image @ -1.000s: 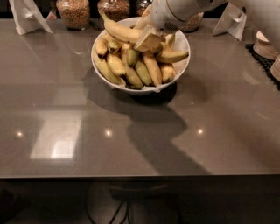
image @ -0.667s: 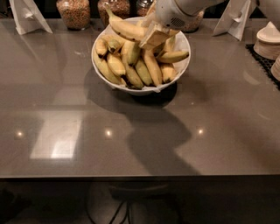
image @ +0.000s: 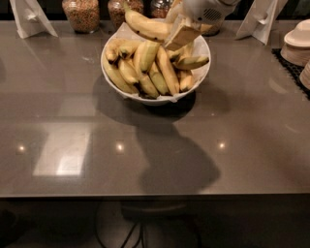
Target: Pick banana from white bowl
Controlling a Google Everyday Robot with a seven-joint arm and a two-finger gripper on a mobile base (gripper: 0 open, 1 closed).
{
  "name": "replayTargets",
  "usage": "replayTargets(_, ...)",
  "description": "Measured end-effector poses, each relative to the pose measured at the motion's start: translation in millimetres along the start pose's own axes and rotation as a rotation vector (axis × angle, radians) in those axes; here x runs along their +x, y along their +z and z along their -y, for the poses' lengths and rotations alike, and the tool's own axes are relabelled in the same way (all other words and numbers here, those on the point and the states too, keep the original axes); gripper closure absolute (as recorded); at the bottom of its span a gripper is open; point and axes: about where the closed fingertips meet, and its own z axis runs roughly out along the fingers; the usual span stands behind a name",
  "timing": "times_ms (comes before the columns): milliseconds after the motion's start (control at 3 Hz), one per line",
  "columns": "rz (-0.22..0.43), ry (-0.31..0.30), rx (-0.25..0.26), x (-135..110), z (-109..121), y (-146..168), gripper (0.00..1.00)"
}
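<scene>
The white bowl [image: 112,74] stands at the back middle of the grey table and holds several short yellow-green bananas [image: 150,68]. The long ripe banana [image: 145,26], with brown specks and a dark stem pointing up left, hangs above the bowl's far rim, clear of the pile. My gripper [image: 175,30] comes in from the top right and is shut on the banana's right end, with one tan finger [image: 181,35] in front of it. The banana's right end is hidden behind the gripper.
Glass jars of grain [image: 81,13] line the back edge behind the bowl. White card stands sit at the back left [image: 30,17] and back right [image: 261,19]. Stacked pale plates [image: 298,46] are at the right edge. The table [image: 155,145] stretches toward the front.
The gripper has risen with the long banana, which has lifted off the pile and now hangs above the bowl's far rim.
</scene>
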Motion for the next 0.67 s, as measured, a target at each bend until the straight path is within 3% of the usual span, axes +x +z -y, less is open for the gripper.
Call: replayTargets(667,0.047,0.027,-0.131,5,-34,-22,1.0)
